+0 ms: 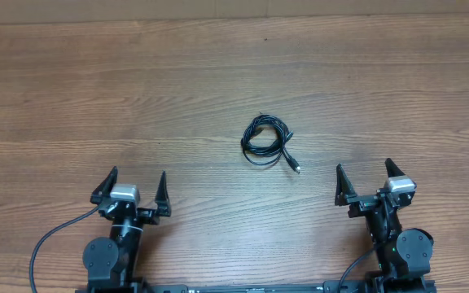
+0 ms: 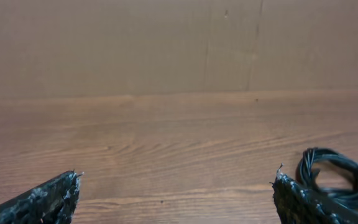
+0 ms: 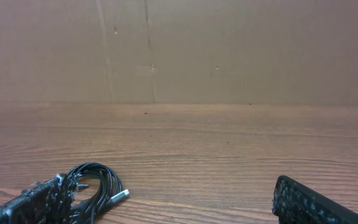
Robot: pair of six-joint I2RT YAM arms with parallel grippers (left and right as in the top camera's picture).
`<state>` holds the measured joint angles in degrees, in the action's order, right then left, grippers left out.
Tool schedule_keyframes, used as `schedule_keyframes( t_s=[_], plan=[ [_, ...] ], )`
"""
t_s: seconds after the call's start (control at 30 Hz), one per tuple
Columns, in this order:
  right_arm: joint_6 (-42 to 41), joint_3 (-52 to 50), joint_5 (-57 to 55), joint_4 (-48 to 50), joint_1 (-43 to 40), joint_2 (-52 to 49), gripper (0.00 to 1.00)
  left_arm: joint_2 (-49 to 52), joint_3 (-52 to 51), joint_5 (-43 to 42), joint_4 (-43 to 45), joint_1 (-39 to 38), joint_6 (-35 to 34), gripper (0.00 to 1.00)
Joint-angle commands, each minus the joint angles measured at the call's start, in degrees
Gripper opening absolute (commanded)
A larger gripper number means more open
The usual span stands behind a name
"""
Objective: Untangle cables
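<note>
My left end effector (image 1: pixel 138 179) sits at the near edge of the tabletop (image 1: pixel 88 81), its two fingers spread wide with nothing between them. From its wrist camera the bundle shows just past my right-hand finger, off to that side and a little ahead.

The cables (image 1: pixel 265 140) lie in the middle of the tabletop, roughly halfway between my two arms and farther out than either, touching neither. They are a small, loose coil of thin black cord, several loops overlapping, with one strand trailing toward my right side and ending in a small plug (image 1: pixel 296 168). I judge them very light, limp and easy to drag: a pull on one loop would likely slide the whole coil rather than open it. The strands are slim and lie flat, so pinching one off the wood may be fiddly. The free tail by the plug looks the best hold, with the other arm pinning the coil's rim.

My right end effector (image 1: pixel 364 172) is likewise spread and empty, the plug near its left finger.

The tabletop is brown wood grain, flat and bare apart from the coil. Behind it stands a plain brown panel (image 3: pixel 229 50).
</note>
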<state>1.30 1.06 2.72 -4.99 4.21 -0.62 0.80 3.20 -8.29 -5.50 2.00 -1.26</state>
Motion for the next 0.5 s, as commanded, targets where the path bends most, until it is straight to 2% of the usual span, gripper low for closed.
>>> schedule_keyframes(
  t_s=[0.0,0.23,0.3,0.47],
  plan=[
    [0.07,-0.61,-0.11,0.35,0.07,0.46,1.0,1.77,7.08,1.4,-2.14,0.33,-1.07,1.0],
    [0.07,-0.61,-0.11,0.35,0.07,0.46,1.0,18.69,24.06,-1.01,-11.61,0.31,-2.6,0.99],
    [0.07,-0.61,-0.11,0.33,0.07,0.46,1.0,27.91,32.37,-4.85,-16.26,0.22,-2.6,0.99],
    [0.07,-0.61,-0.11,0.35,0.07,0.46,1.0,43.25,47.54,-13.55,-25.4,0.15,-2.6,1.0]
  ],
)
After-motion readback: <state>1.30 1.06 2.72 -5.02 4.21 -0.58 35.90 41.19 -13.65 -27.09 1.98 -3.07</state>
